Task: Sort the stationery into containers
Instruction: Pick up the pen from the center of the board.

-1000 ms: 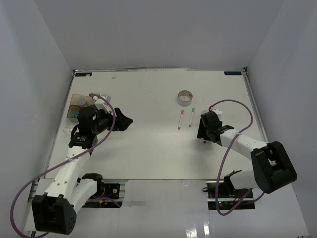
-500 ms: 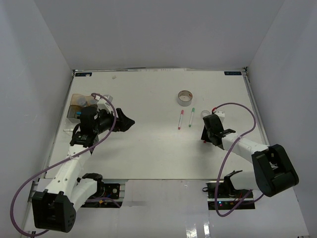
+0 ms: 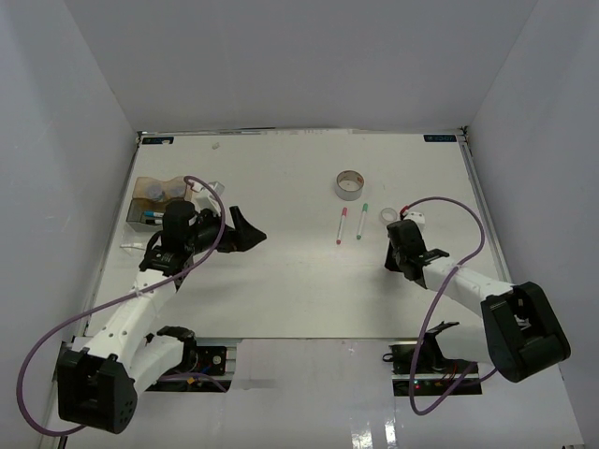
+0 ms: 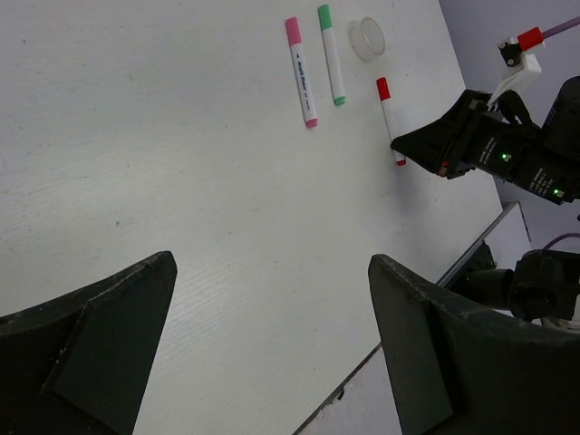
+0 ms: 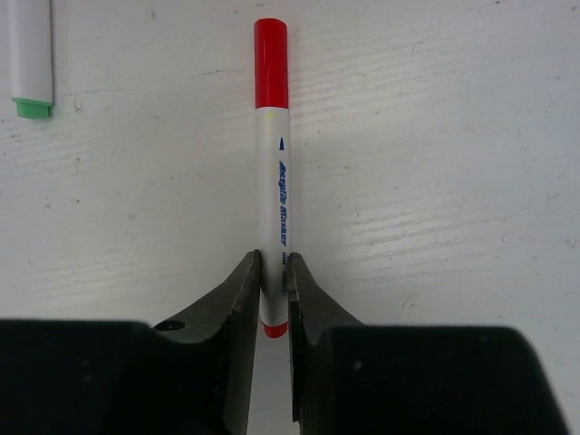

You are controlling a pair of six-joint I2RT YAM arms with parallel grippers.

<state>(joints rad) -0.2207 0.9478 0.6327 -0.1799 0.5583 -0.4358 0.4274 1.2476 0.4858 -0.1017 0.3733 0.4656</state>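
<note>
Right jaws around red marker [image 5: 280, 181] end

I'm hovering black left gripper [image 4: 272, 267], jaws spread wide; black right gripper [image 5: 274, 288] is pinching red-capped white marker [image 5: 280, 181].

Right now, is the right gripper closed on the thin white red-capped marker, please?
Shut: the right gripper pinches the red-capped marker by its lower barrel.

Red-capped marker [image 5: 272, 181] lies flat at right. Pink-capped marker [image 3: 342, 225] and green-capped marker [image 3: 361, 222] lie parallel left of it — tape roll [image 3: 350, 184] farther, amber box [image 3: 140, 190] far left.
</note>
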